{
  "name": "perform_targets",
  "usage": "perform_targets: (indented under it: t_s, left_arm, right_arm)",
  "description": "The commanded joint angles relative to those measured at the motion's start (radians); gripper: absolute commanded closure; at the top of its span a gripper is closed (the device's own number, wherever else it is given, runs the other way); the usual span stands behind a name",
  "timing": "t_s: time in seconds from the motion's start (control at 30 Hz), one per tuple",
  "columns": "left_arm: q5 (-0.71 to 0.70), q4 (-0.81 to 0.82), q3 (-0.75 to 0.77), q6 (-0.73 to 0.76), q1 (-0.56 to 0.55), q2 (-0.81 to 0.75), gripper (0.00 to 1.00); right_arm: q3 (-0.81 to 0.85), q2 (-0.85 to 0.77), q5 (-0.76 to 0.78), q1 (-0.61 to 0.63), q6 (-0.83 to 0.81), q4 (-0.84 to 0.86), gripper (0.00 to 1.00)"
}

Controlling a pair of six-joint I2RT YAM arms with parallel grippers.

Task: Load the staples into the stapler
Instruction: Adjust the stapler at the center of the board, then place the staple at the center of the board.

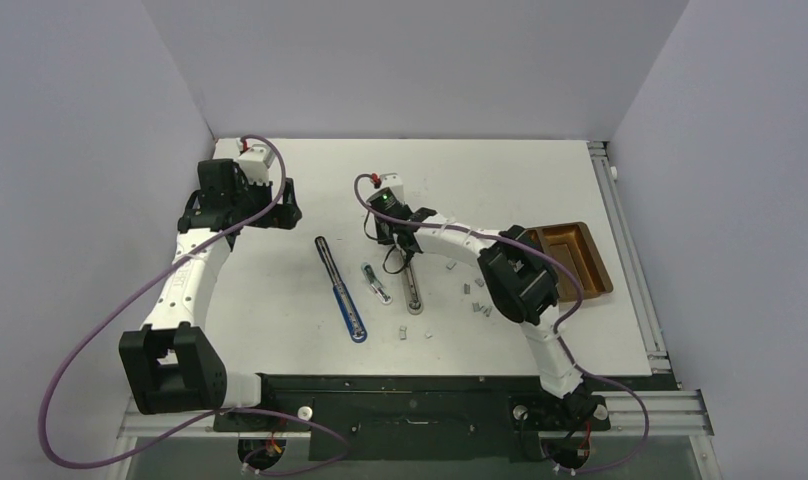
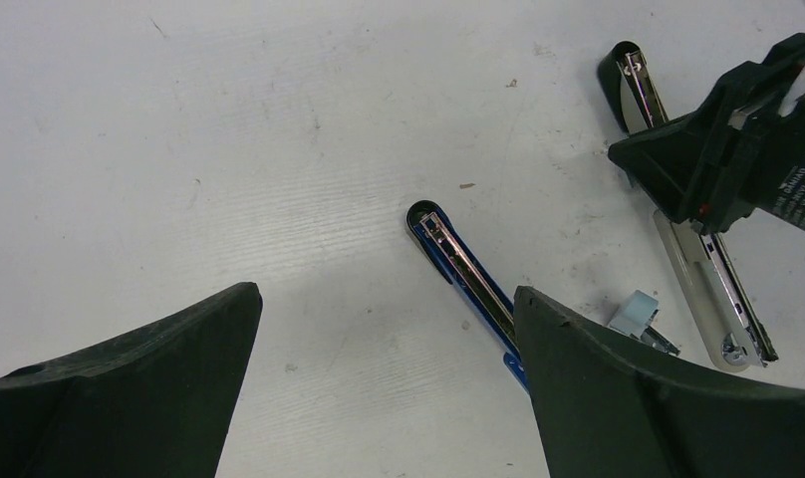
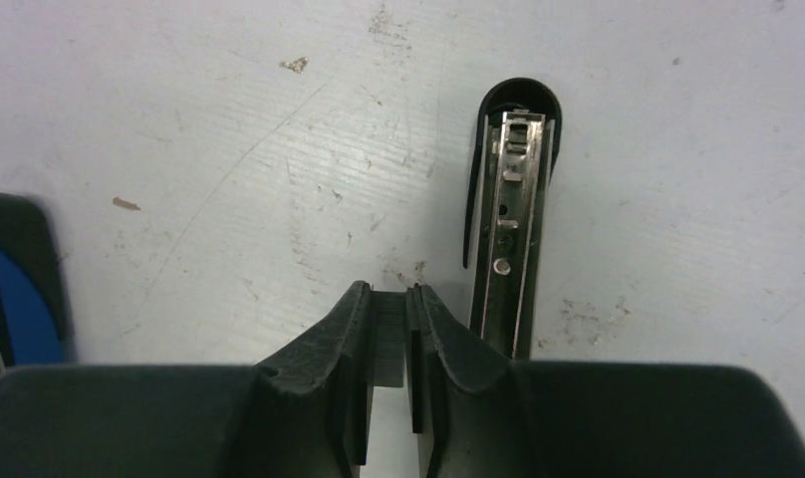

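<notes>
- While the left gripper (image 1: 288,205) hangs upper left, fingers spread and empty, the blue stapler (image 1: 340,290) lies open centre-left.
- Mid-frame, right gripper (image 3: 389,294) pinches a staple strip (image 3: 387,329), just beside open black stapler (image 3: 513,229).
- Centre-right: loose staples (image 1: 474,308) near brown tray (image 1: 578,258).

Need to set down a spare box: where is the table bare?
Bare: the far strip behind the right gripper and tray; also near-left, between the left arm and blue stapler. Crowded: from the blue stapler across the grey stapler to the tray, with loose staples.
</notes>
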Motion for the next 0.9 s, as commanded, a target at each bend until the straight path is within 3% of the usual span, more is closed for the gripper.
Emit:
perform_targets:
  t_s: [0.0, 0.23, 0.5, 0.87]
  left_arm:
    - [0.008, 0.03, 0.012, -0.006, 0.008, -0.035, 0.04]
    - [-0.007, 0.03, 0.012, -0.008, 0.01, -0.052, 0.04]
    - [0.004, 0.036, -0.007, -0.022, 0.009, -0.077, 0.04]
    - [0.019, 0.032, -0.025, -0.025, 0.007, -0.1, 0.04]
  right_arm:
    - [0.002, -0.179, 0.023, 0.01, -0.01, -0.034, 0.91]
    - [-0.228, -0.399, 0.095, 0.016, 0.008, -0.069, 0.91]
    - [-0.478, -0.525, 0.137, 0.033, 0.07, -0.179, 0.91]
    - [-0.531, -0.499, 0.07, 0.029, 0.068, -0.231, 0.91]
